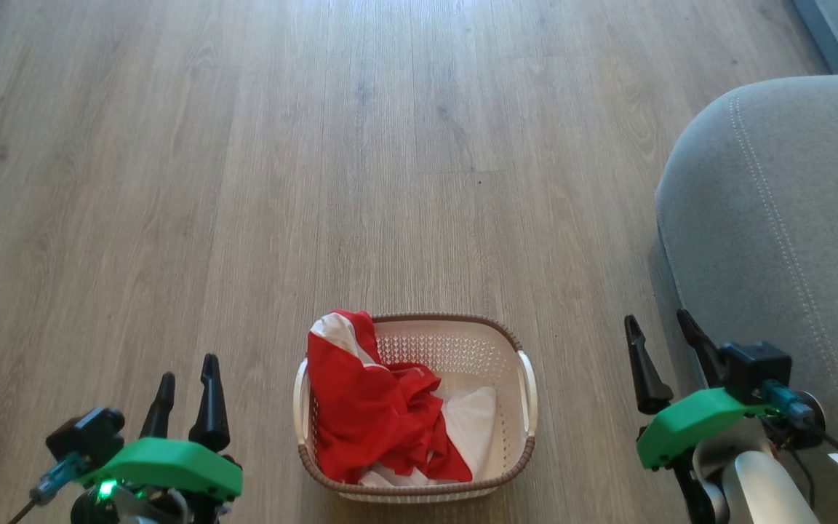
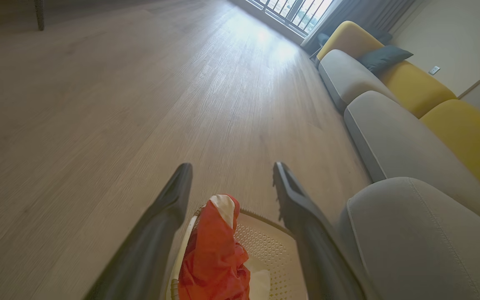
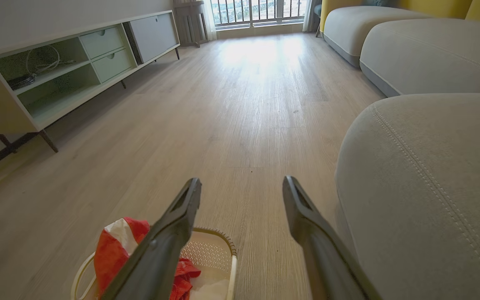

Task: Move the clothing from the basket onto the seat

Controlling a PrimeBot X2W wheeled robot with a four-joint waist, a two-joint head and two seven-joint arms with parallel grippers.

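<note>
The red and white clothing [image 1: 375,407] lies crumpled in the cream basket [image 1: 463,346] on the wood floor, draped over its left rim. The grey seat [image 1: 783,240] rises to the right of the basket. My left gripper [image 1: 188,370] hangs open to the basket's left, nothing between its fingers. My right gripper [image 1: 660,327] is open too, between the basket and the seat's edge. The left wrist view looks past the open left gripper [image 2: 231,171] at the clothing [image 2: 215,254], the basket [image 2: 271,246] and the seat [image 2: 415,237]. The right wrist view has the open right gripper [image 3: 242,183], clothing [image 3: 115,250], basket [image 3: 211,246] and seat [image 3: 427,183].
Bare wood floor [image 1: 317,145] stretches ahead and to the left. A low sideboard [image 3: 69,66] with open shelves lines the left wall. More grey sofa cushions [image 2: 386,133] with yellow backrests [image 2: 465,137] run along the right, toward a window [image 3: 261,10].
</note>
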